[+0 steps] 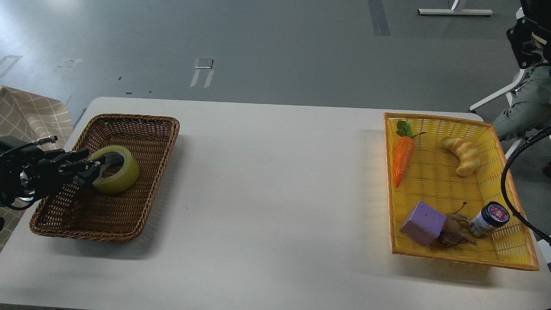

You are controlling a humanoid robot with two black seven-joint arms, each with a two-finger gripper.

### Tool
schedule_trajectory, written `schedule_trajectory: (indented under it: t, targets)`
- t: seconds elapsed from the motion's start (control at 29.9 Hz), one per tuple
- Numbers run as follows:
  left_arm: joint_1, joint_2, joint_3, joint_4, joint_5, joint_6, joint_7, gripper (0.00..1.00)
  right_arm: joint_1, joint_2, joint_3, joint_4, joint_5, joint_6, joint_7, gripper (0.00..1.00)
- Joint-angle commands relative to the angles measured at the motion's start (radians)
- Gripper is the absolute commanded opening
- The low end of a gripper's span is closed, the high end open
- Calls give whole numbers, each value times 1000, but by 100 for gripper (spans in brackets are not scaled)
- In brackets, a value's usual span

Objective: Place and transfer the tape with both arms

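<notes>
On a white table (267,193), a brown wicker basket (142,181) sat at left, a yellow basket (434,181) well apart at right. Over the wicker basket, the left gripper (101,167) straddled the tape (122,176), one finger inside the ring, one outside. The right gripper was out of view.

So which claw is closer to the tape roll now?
Left. The left claw is at the tape roll, over the brown basket. The right claw is not in view.
</notes>
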Motion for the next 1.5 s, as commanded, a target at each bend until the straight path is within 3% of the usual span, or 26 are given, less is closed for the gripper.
schedule_trajectory:
  t: [0.0,0.1,0.47,0.67,0.74,0.8,1.0,1.17,1.34,1.47]
  targets:
    - [-1,-15,11,20,-14,0,0,91,1,-1,0,0,-1,0,-1,99]
    - [-1,-19,11,30,-17,0,0,97,0,-3,2,0,1,0,-1,99]
    - [-62,-22,6,73,-295,26,0,98,-2,0,2,-1,1,0,-1,100]
    - [-176,-30,-2,27,-560,11,0,98,-2,2,0,-1,1,0,-1,100]
    - [-219,-30,-5,-24,-683,-27,0,98,-2,2,-3,-5,1,0,-3,100]
    - [-272,-35,-8,-88,-895,-133,0,98,-2,6,-5,-15,1,0,-3,100]
    - [-350,-53,-17,-241,-1339,-233,0,98,1,46,-5,-37,1,0,-3,100]
    - [-358,-142,-135,-317,-1456,-337,0,98,14,85,-26,-92,-2,0,-4,100]
    - [-357,-281,-229,-318,-1462,-373,0,98,49,114,-34,-152,-7,0,-12,100]
    - [-363,-363,-323,-318,-1484,-623,0,98,69,118,-43,-167,-5,0,-13,100]
